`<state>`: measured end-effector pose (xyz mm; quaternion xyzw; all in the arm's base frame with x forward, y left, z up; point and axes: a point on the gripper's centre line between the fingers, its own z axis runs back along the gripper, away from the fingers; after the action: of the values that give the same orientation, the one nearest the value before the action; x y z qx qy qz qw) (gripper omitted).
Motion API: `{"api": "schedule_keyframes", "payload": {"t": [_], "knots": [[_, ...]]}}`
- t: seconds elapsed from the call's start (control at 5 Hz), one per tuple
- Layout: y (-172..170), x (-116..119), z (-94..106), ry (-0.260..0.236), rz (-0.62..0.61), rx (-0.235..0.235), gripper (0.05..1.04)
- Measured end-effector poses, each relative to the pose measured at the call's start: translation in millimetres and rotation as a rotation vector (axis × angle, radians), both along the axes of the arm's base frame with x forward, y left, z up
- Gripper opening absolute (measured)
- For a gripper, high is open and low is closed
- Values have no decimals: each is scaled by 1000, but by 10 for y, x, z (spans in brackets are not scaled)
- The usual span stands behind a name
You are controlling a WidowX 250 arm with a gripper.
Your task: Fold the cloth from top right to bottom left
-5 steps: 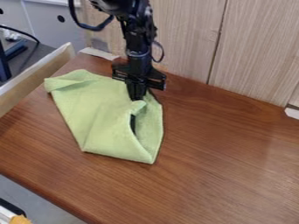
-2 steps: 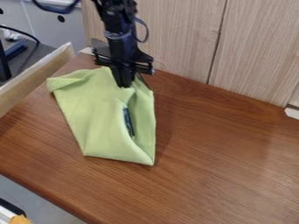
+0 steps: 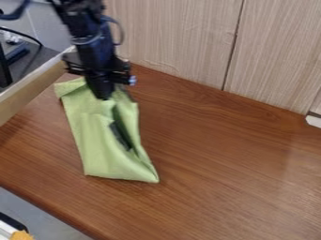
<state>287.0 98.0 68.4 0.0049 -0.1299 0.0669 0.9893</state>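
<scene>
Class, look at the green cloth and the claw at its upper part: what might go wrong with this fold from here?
The claw is at the cloth's upper part, so further pulling might drag the whole cloth rather than fold it. The cloth gapes around a dark strip, so the layers may bunch or settle unevenly.

Brown wood-grain tabletop (image 3: 238, 173); on its left part lies a creased light green cloth (image 3: 100, 152), narrow and elongated, with a dark strip (image 3: 119, 136) showing in an opening between its folds; a small white piece (image 3: 313, 121) sits at the right, by the back edge.
</scene>
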Motion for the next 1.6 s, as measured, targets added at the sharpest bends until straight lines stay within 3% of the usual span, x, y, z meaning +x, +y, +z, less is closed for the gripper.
{"api": "schedule_keyframes", "payload": {"t": [0.2, 0.4, 0.6, 0.8, 1.0, 1.2, 1.4, 1.6], "knots": [[94, -302, 82, -22, -5, 5, 56], [202, -596, -7, -20, 3, -4, 55], [281, -682, -190, -4, -42, 23, 55], [449, -743, -550, 21, -93, -7, 55], [544, -732, -767, 69, -126, -9, 77], [605, -745, -775, 100, -110, 6, 209], [577, -756, -772, 124, -100, -5, 435], [527, -726, -763, 151, -123, 4, 758]]}}
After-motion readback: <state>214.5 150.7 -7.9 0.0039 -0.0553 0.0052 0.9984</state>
